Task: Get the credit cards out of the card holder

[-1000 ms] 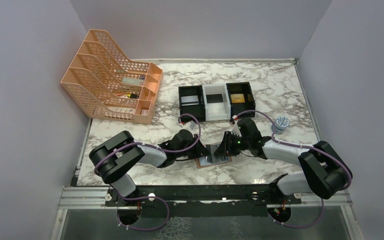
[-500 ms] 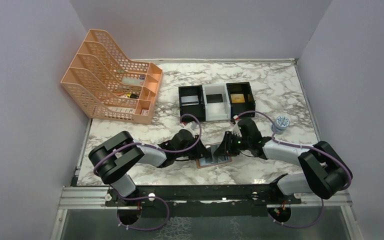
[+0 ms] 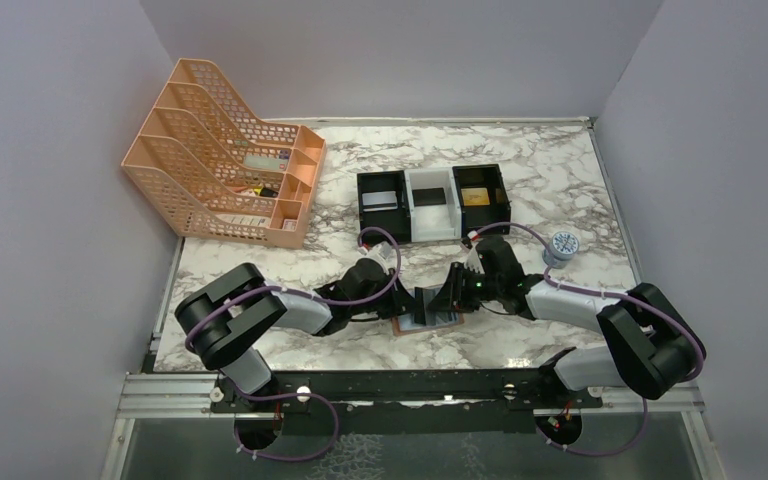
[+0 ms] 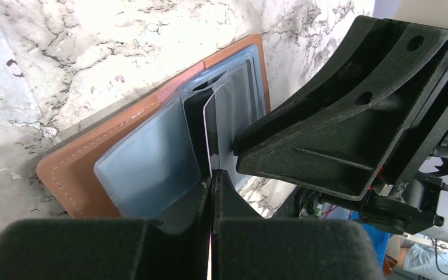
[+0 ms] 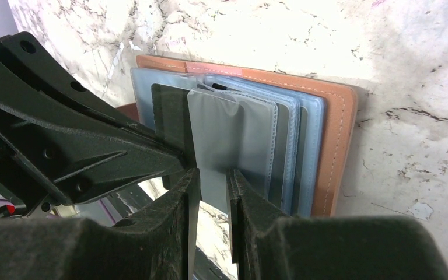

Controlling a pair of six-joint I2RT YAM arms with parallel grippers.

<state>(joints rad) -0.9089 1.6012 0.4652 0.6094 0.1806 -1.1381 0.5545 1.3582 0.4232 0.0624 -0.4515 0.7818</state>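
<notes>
The card holder (image 3: 438,322) lies open on the marble near the front edge, tan leather (image 4: 70,169) outside, pale blue-grey pockets (image 5: 303,140) inside. My left gripper (image 3: 412,303) is shut (image 4: 212,181) on the edge of a dark grey card (image 5: 169,111) that stands up out of the pockets. My right gripper (image 3: 447,297) faces it from the right, its jaws a narrow gap apart (image 5: 212,186) just in front of a see-through grey pocket leaf of the card (image 5: 213,128) holder. A gold card (image 3: 475,197) lies in the right black tray.
A row of black and white box trays (image 3: 432,212) stands behind the wallet. An orange mesh file rack (image 3: 222,150) is at the back left. A small round blue-white object (image 3: 562,243) sits to the right. Walls close in on three sides.
Both arms stay almost still. The dark card between the grippers stands a little steeper than before.
</notes>
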